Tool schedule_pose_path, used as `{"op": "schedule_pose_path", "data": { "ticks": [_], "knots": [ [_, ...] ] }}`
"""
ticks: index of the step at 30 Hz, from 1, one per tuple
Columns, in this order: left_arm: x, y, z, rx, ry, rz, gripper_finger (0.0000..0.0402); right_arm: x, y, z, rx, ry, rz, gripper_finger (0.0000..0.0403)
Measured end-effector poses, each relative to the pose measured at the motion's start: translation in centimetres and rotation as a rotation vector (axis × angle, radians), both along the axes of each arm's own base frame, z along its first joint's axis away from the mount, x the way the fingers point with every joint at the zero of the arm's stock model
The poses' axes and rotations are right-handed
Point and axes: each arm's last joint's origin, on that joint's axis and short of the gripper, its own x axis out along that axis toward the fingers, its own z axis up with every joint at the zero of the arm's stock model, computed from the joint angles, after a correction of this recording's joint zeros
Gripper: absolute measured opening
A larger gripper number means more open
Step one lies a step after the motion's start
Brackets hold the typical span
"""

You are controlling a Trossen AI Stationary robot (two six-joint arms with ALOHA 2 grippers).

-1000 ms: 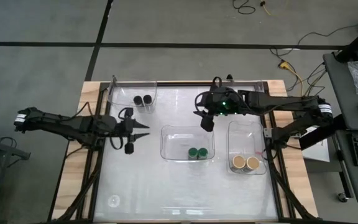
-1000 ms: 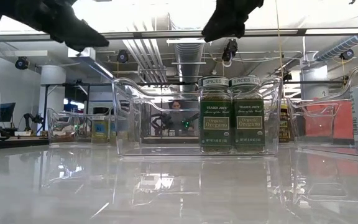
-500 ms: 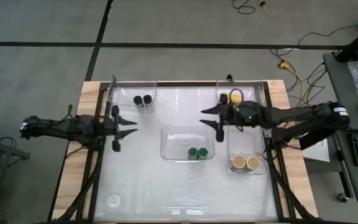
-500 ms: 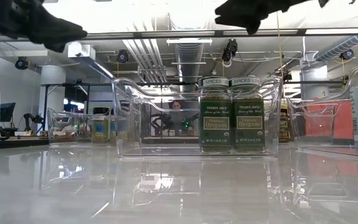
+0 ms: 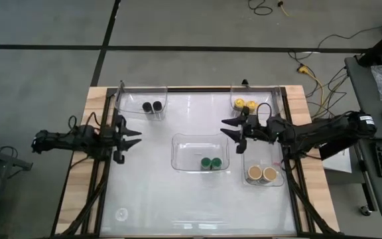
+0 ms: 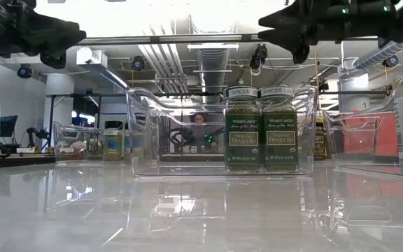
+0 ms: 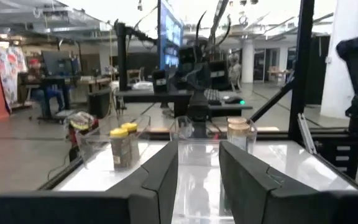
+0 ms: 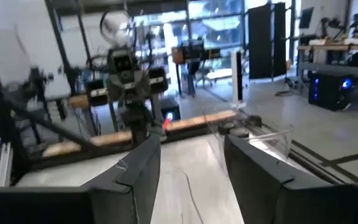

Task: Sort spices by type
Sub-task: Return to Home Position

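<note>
Right now I have both arms raised off the table [image 5: 178,206], and neither touches anything. My left gripper [image 5: 136,138] hangs at the middle left of the overhead frame, near the table's left edge, pointing toward the centre. Its fingers are spread apart and hold nothing; through its wrist camera I see bare table in the gap between them. My right gripper [image 5: 224,127] hangs right of centre, pointing back toward the left one. It is by the upper-left corner of the right-hand tray [image 5: 264,151] and below the upper-right tray [image 5: 274,97] in the frame. Its fingers are spread too, with nothing between them. In the table-level view both grippers sit along the top edge of the frame, above the rims of the trays.

All eight jars stand upright in pairs, each pair touching or nearly so. The black jars [image 5: 152,107] are in the upper-left tray [image 5: 130,99], toward its right end. The yellow jars [image 5: 244,104] are in the left end of the upper-right tray. The green jars [image 5: 210,162] are in the middle tray [image 5: 188,149], at its lower right corner; from table level I read "Oregano" on both labels. The tan jars [image 5: 261,174] stand at the bottom end of the right-hand tray.
</note>
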Motion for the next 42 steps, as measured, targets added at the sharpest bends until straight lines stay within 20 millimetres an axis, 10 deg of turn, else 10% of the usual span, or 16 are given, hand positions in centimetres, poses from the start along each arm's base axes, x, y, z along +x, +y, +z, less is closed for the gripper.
{"op": "schedule_pose_path", "data": {
  "ticks": [18,25,42],
  "knots": [
    [-3.0,0.1,5.5,0.115,0.017,-0.067,0.0103,-6.1,0.6,-1.6,0.038,-0.262,-0.009,0.0155],
    [-1.7,-0.1,3.6,0.055,0.0,-0.098,0.0103,-8.5,0.8,-4.2,0.077,-0.318,0.018,0.0152],
    [0.8,-0.4,-2.1,-0.07,-0.073,-0.116,0.0103,-7.5,2.8,-5.7,0.124,-0.185,0.155,0.0148]
  ]
}}
